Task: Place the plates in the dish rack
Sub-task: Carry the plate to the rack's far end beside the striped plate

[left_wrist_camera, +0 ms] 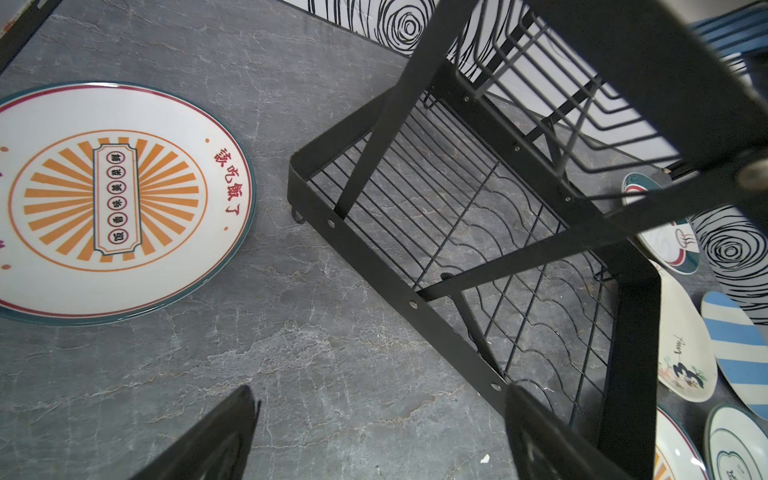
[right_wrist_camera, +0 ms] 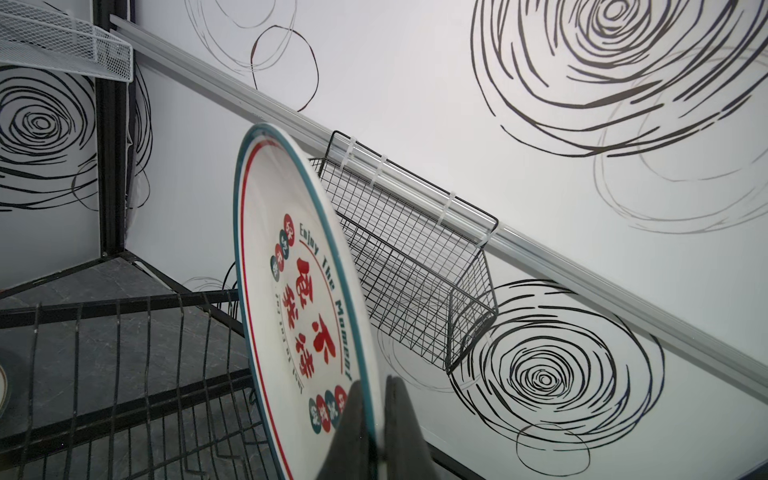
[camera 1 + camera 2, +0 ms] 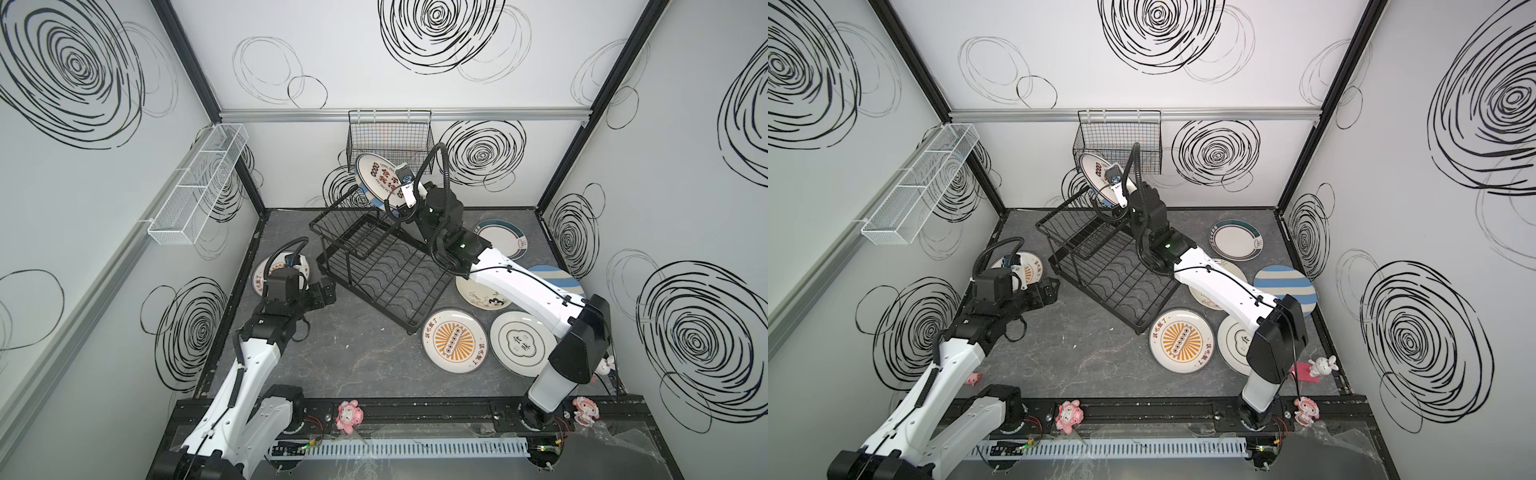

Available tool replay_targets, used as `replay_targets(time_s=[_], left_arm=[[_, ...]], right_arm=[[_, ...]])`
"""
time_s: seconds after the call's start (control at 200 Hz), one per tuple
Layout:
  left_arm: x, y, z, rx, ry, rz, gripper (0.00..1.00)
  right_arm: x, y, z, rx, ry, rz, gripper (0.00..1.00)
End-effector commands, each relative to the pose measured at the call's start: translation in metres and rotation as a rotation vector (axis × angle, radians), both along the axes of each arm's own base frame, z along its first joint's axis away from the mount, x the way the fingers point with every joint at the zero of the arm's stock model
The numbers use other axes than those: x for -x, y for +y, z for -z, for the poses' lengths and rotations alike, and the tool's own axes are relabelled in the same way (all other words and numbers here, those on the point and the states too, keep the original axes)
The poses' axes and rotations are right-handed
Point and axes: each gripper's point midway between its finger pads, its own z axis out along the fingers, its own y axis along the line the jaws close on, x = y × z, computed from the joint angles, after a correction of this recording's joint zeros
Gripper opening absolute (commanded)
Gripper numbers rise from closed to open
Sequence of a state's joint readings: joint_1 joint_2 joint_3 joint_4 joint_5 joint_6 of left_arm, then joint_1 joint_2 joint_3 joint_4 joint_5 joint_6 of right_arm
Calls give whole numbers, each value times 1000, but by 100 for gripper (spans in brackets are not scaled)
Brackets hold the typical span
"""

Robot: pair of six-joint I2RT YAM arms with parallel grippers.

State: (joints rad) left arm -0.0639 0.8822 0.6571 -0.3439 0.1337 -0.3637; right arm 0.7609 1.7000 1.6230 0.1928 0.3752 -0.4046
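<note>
On the left wall hangs a long white mesh basket [image 3: 195, 187]; below it, a sunburst plate [image 1: 116, 199] lies flat on the grey table [image 3: 353, 374], partly under the left arm in both top views; the left gripper [image 1: 374, 436] hovers just beside the near left corner of the dish rack [image 3: 386, 274], its jaws spread wide with only bare table between them, holding nothing; the rack stands in the middle of the table, turned at an angle, its raised upper tier [image 3: 353, 232] towards the back and its wavy lower grid towards the front; above the far end of that upper tier the right gripper [image 2: 374, 432] is pinched tight on the rim of a red-lettered plate [image 2: 299, 311], which stands tilted almost on edge, clear of the wires, in front of the black wall basket [image 3: 388, 137]; right of the rack the other plates lie flat on the table: an orange sunburst plate [image 3: 453, 338] near the rack's front corner, a floral plate [image 3: 482, 297] partly under the right arm, a teal-rimmed plate [image 3: 500, 243] further back, a white plate with a dark character [image 3: 521, 345] just beside the sunburst one, and a blue-striped plate [image 3: 1285, 289] furthest right.
</note>
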Motion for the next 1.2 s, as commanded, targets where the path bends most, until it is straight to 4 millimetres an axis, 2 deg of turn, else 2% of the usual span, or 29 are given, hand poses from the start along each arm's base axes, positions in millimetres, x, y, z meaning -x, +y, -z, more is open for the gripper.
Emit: replay_targets(time_s=[0.0, 0.605, 1.196], left_arm=[[-3, 4, -3, -19, -19, -2, 96], [-2, 5, -2, -24, -15, -9, 96], [-1, 6, -2, -24, -15, -10, 96]], right_arm=[[0, -5, -37, -65, -99, 22, 0], [-11, -16, -16, -41, -77, 45, 0], [-18, -5, 3, -74, -32, 21, 0]])
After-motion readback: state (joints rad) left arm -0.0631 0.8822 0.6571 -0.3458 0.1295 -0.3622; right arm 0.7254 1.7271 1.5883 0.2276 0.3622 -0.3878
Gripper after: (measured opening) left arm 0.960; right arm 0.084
